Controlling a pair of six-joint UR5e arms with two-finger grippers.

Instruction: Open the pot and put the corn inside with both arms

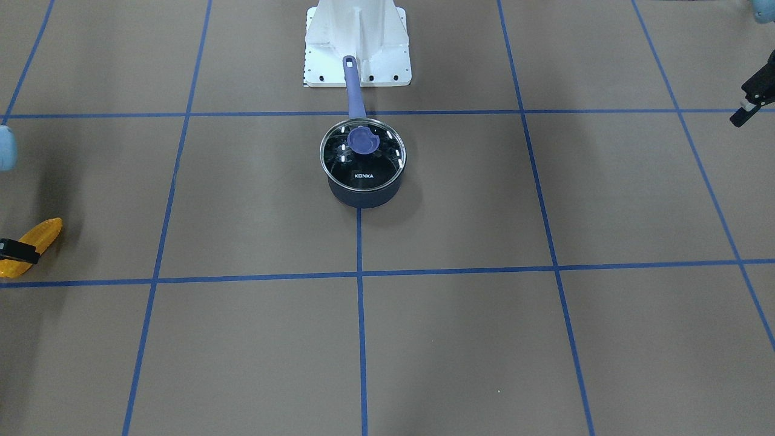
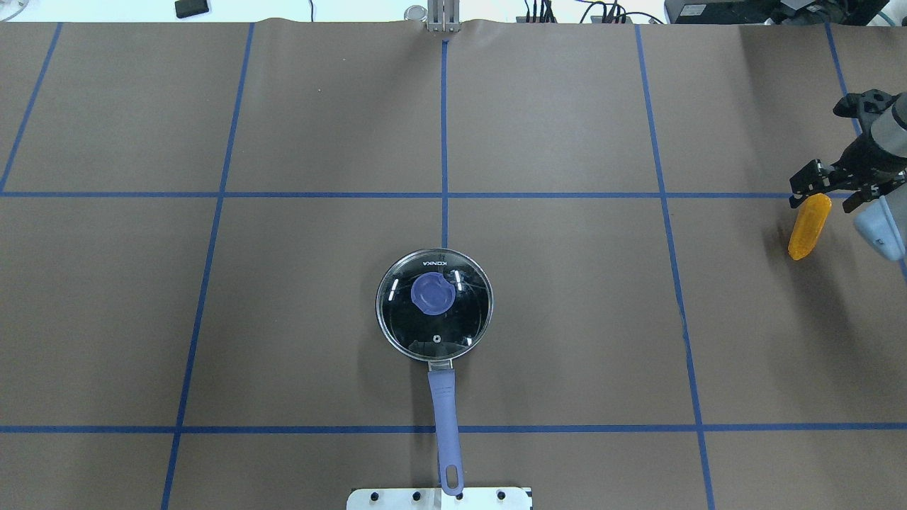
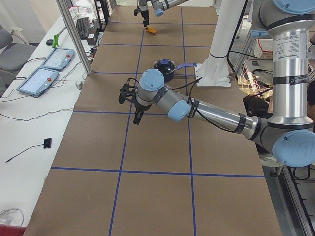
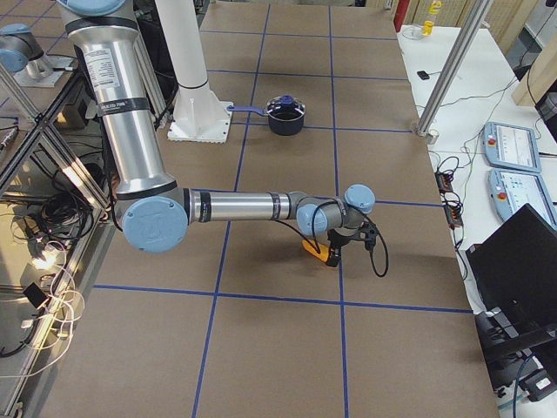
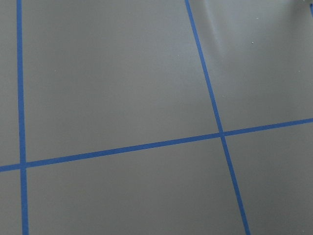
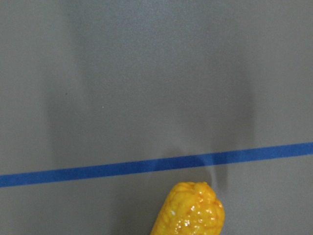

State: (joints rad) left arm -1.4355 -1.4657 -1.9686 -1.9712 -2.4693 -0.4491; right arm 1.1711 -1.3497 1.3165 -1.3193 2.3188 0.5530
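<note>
The navy pot (image 2: 434, 304) stands mid-table with its glass lid (image 1: 362, 151) on; the purple knob (image 2: 432, 293) is on top and the long handle (image 2: 446, 425) points at the robot base. The yellow corn (image 2: 810, 227) lies far out on the robot's right and also shows in the front view (image 1: 33, 241). My right gripper (image 2: 829, 193) hangs over the corn's far end with its jaws spread to either side, open. My left gripper (image 1: 751, 97) hovers far left of the pot, open and empty, and shows in the left side view (image 3: 130, 105).
The white base mount (image 1: 357, 45) sits at the table's near edge behind the pot handle. Blue tape lines (image 2: 444, 142) grid the brown table. Teach pendants (image 3: 47, 69) and cables lie on a side bench beyond the table's far edge.
</note>
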